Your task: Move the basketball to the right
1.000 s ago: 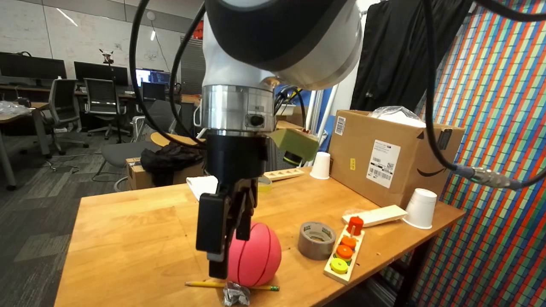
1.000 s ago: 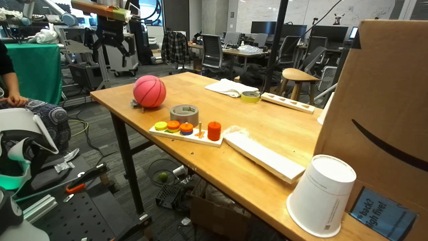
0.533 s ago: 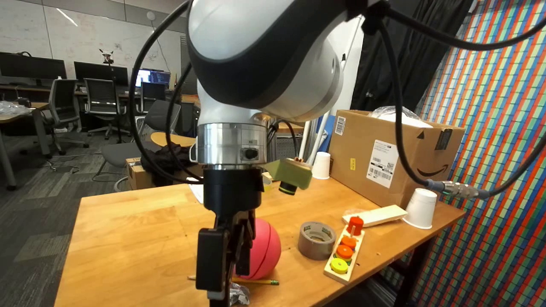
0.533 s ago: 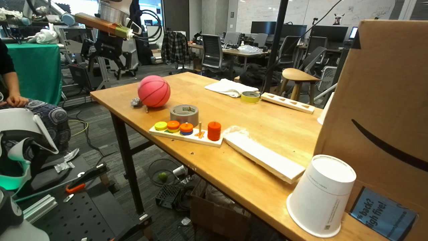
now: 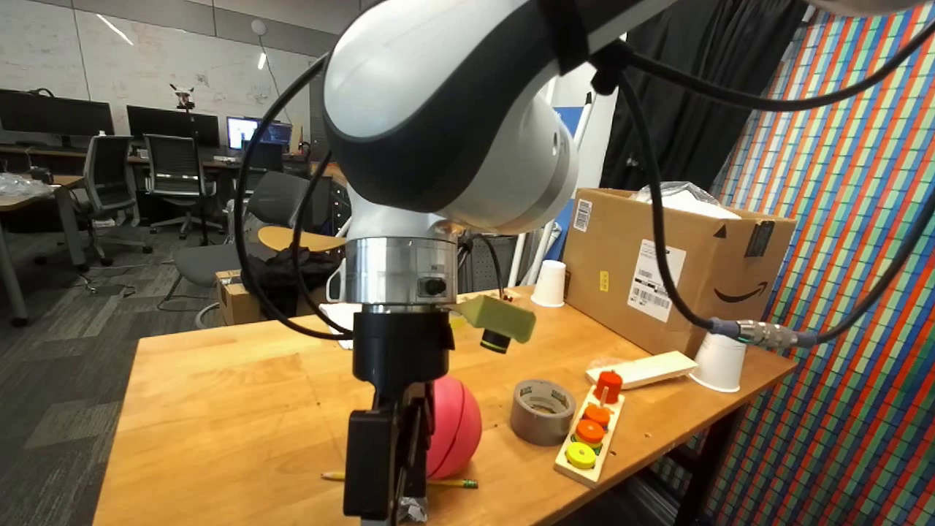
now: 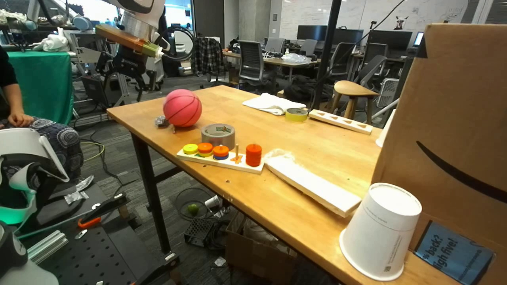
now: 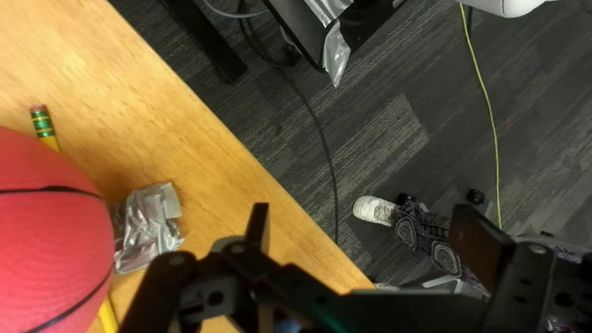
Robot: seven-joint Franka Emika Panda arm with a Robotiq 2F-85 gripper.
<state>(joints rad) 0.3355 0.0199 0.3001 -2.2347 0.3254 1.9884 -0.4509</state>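
Pinkish-red, dark-seamed round basketball point(image 6: 182, 108): rests unheld on the pale brown wooden table point(image 6: 285, 134), near a corner at the end opposite the brown cardboard box point(image 5: 705, 267).

Black two-fingered mechanical gripper point(image 7: 360, 222): fingers spread wide, nothing between them. In the wrist view they straddle the table's edge near that corner, a finger over wood, its partner over floor; the ball sits apart from them. From where I stand, this reads as a stance for nudging the ball inward from the corner, since so bulky a thing looks awkward to pinch.

Crumpled silver foil scrap point(image 7: 150, 226): just beside the ball, toward the corner; touching or not, I cannot tell.

Yellow wooden pencil point(image 5: 454, 483), green-banded: seems to run beneath the ball's curve, and may check a roll back toward the corner.

Round grey tape roll point(image 6: 218, 138) and flat pale wooden peg strip point(image 6: 220, 153) with coloured discs: near the long edge, probable obstacles should the ball stray that way.

Changes noted: against a second ago, the ball sits slightly farther from the corner, with more of the foil exposed; against half a second ago, I find no shift in it. The gripper has come lower.
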